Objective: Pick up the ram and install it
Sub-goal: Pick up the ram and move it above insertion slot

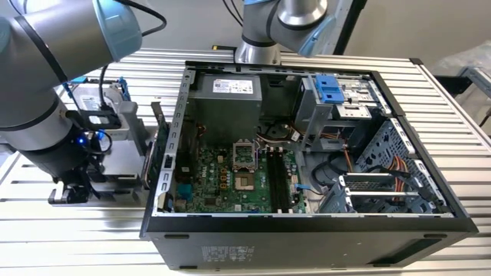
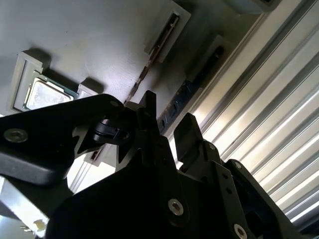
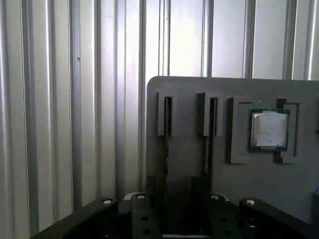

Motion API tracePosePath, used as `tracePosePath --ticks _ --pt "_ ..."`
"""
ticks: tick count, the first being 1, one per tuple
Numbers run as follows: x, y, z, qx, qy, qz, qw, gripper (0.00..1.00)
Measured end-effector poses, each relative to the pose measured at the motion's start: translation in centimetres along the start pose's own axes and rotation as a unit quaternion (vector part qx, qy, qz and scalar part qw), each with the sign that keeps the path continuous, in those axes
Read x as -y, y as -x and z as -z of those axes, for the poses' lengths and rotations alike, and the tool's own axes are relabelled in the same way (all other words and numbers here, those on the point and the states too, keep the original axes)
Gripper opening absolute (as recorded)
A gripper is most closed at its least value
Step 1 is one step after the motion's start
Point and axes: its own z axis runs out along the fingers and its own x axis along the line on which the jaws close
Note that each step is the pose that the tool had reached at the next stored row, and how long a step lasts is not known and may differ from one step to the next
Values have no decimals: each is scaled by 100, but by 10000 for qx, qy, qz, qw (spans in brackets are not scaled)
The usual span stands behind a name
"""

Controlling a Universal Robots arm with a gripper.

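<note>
Two ram sticks stand on edge in slots of a grey tray [image 3: 184, 99]. In the first wrist view one ram [image 3: 166, 130] runs down between my fingers, and a second ram [image 3: 209, 124] stands in the neighbouring slot beside one finger [image 3: 198, 191]. My gripper [image 3: 174, 188] is open and low over the tray, straddling the first stick. The second wrist view shows that thin ram [image 2: 147, 67] leading in toward my gripper [image 2: 167, 123]. In the exterior view my gripper [image 1: 73, 192] hangs over the tray on the exterior view's left of the open computer case [image 1: 165, 190].
A square silver processor chip [image 3: 269, 129] lies in its tray pocket beside the rams. A hard drive with a blue frame [image 1: 100, 102] stands behind the tray. Inside the case, black memory slots [image 1: 277, 179] run along the motherboard next to the processor socket [image 1: 244, 154]. Ribbed metal table all around.
</note>
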Motion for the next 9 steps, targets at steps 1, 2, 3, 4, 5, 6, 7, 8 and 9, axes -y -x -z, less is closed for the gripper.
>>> tracePosePath --ticks 1,2,3,4,5,6,7,8,9 --pt "-2 -2 -10 0 1 6 10000 100" --pt "-4 -4 -20 0 1 12 10000 100" --pt "-6 -6 -29 0 1 18 10000 100" --pt "-8 -7 -38 1 1 23 10000 100" --pt "-9 -8 -48 1 1 29 10000 100" --pt "-11 -9 -56 1 1 33 10000 100" --pt "-12 -9 -63 0 2 37 10000 100" --pt "-12 -10 -65 0 3 39 10000 100" --pt "-12 -10 -65 0 3 39 10000 100"
